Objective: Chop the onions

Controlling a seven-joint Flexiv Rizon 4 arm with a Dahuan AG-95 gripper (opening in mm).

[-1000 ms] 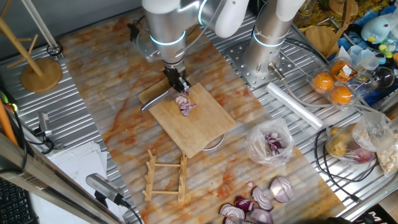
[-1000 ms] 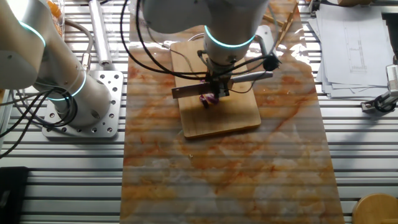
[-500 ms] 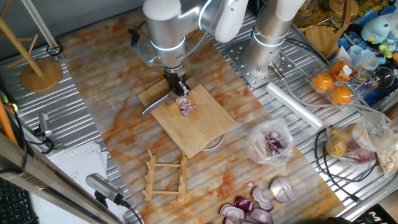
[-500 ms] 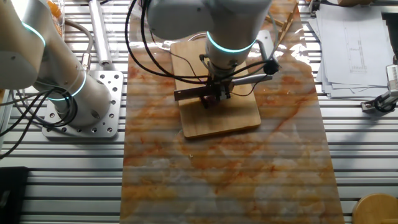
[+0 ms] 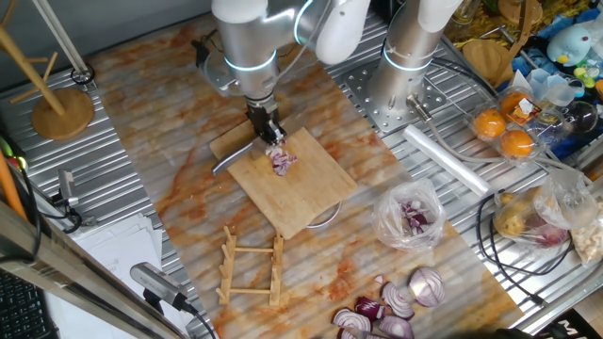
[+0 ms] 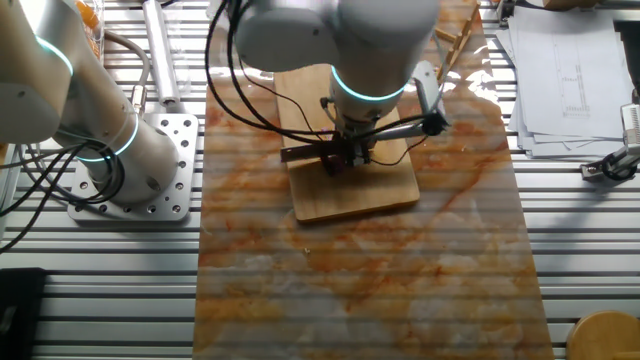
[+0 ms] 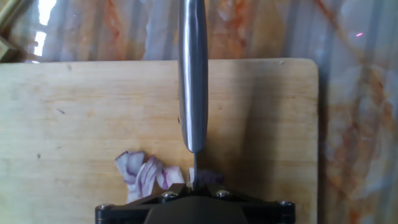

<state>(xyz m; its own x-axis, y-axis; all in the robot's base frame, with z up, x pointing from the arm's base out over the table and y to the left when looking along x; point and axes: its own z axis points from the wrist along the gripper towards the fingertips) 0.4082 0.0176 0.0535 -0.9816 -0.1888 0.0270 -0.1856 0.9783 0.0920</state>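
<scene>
- A knife (image 7: 193, 81) is being gripped by the closed hand (image 5: 267, 130), handle running straight ahead.
- The onions (image 7: 146, 171) are lying on the board (image 7: 74, 118), mostly left of the blade, beneath the hand.

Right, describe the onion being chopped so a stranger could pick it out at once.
Find the bamboo cutting board in the middle of the marbled table, under the arm's gripper holding a knife. The onions are the little purple-white heap on it, unlike the bigger halves at the table edge or the bagged pieces.
</scene>
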